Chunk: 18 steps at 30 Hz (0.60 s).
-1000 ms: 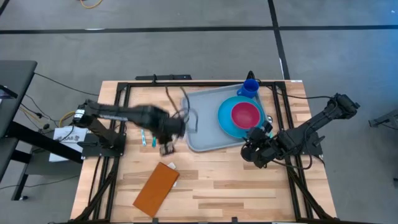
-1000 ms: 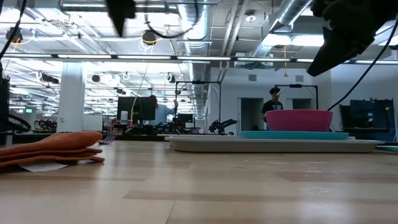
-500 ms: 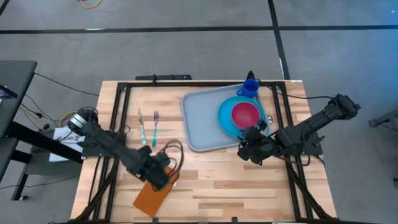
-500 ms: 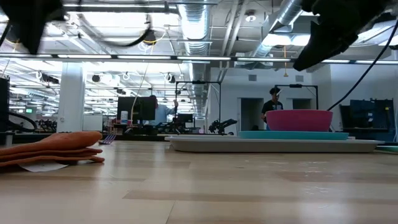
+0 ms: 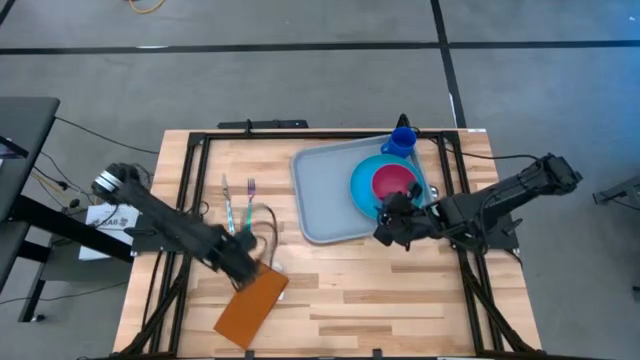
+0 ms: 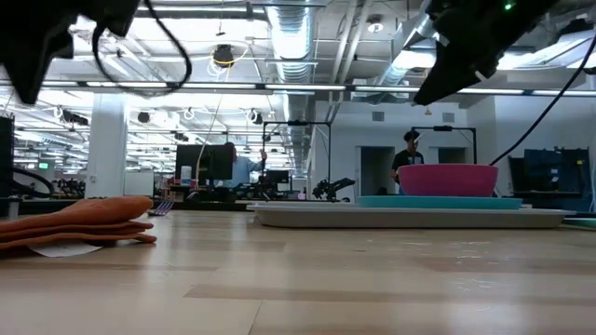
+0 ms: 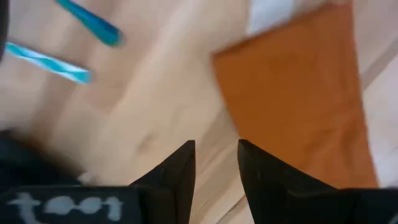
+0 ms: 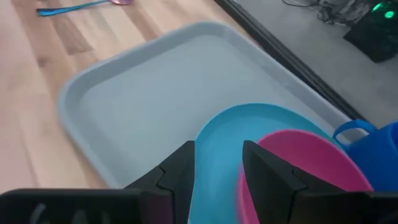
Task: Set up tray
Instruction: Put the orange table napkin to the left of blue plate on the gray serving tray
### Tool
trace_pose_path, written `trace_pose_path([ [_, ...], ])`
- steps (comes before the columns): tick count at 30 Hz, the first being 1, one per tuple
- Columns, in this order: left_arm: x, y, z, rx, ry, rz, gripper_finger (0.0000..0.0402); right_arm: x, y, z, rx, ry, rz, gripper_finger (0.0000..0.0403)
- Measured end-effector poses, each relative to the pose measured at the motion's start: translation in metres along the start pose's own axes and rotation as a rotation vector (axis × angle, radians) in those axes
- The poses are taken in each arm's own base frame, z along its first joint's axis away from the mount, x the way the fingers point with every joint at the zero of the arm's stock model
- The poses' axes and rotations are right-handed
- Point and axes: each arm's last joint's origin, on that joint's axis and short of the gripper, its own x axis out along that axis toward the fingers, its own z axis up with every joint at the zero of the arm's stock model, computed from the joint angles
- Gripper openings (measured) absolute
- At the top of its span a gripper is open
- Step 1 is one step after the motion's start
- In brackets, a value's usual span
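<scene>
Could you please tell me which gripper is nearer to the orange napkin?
Left. The left gripper hovers at the orange napkin's upper edge; the right gripper is far across the table, over the blue plate.

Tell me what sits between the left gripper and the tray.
In the high view, only bare wooden tabletop lies between the left gripper, over the orange napkin's upper end, and the tray; the cutlery lies off that line.

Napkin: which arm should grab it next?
Left, probably. The left gripper hovers right at the orange napkin, fingers slightly apart; the right gripper is across the table over the plate on the tray.
</scene>
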Motion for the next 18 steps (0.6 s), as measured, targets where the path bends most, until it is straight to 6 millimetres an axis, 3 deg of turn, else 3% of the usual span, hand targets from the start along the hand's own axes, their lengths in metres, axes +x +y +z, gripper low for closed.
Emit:
trace_pose_path([
  [3, -0.025, 0.028, -0.001, -0.030, -0.105, -0.011, 0.0110, 0.005, -0.006, 0.003, -0.005, 0.005, -0.025, 0.0127],
  [6, -0.028, 0.051, -0.006, -0.096, -0.254, -0.029, 0.0110, 0.010, -0.011, 0.005, -0.012, 0.014, -0.051, 0.0127],
  [9, -0.007, 0.062, -0.012, -0.146, -0.320, -0.127, 0.0110, 0.014, -0.016, 0.007, -0.019, 0.022, -0.074, 0.0127],
  [14, 0.042, 0.061, -0.016, -0.120, -0.372, -0.370, 0.0110, 0.019, -0.023, 0.009, 0.001, 0.033, -0.101, 0.0127],
  [18, 0.077, 0.067, -0.020, -0.123, -0.341, -0.411, 0.0110, 0.022, -0.027, 0.011, 0.016, 0.038, -0.117, 0.0127],
])
